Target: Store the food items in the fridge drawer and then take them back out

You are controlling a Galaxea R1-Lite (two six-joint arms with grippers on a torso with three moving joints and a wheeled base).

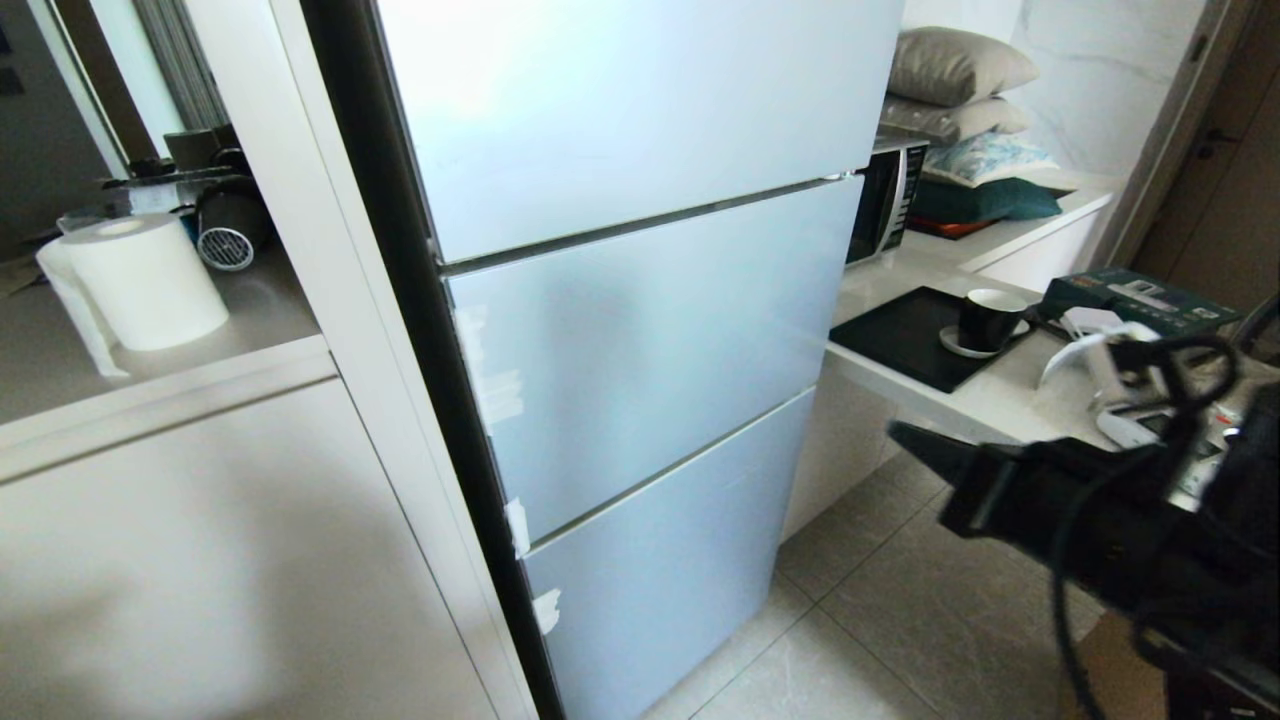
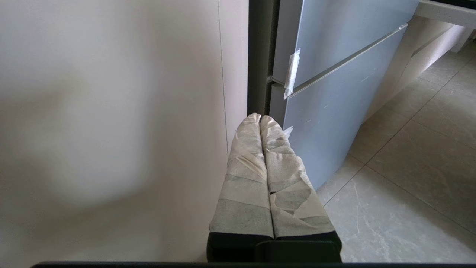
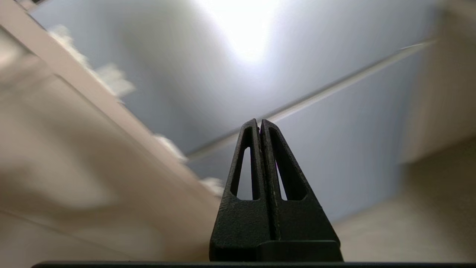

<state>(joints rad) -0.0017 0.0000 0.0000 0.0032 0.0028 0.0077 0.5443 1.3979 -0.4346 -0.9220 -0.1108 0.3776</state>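
The pale blue fridge [image 1: 640, 340] stands with all three of its fronts closed, so the fridge drawer and the food items are hidden. My right gripper [image 1: 895, 432] reaches in from the right at the height of the lower seam, apart from the fridge. In the right wrist view its black fingers [image 3: 259, 122] are pressed together with nothing between them, pointing at the fridge front [image 3: 334, 149]. My left gripper [image 2: 260, 118], wrapped in pale tape, is shut and empty. It hangs low beside the white cabinet [image 2: 111, 130], near the fridge's bottom door [image 2: 334, 104].
A white cabinet [image 1: 200, 540] with a paper roll [image 1: 140, 280] on top flanks the fridge's left. At right a counter [image 1: 1000, 400] carries a black tray [image 1: 900, 340], a dark cup [image 1: 990, 318], a microwave [image 1: 885, 200] and a green box [image 1: 1130, 295]. Grey tiled floor [image 1: 900, 620] lies below.
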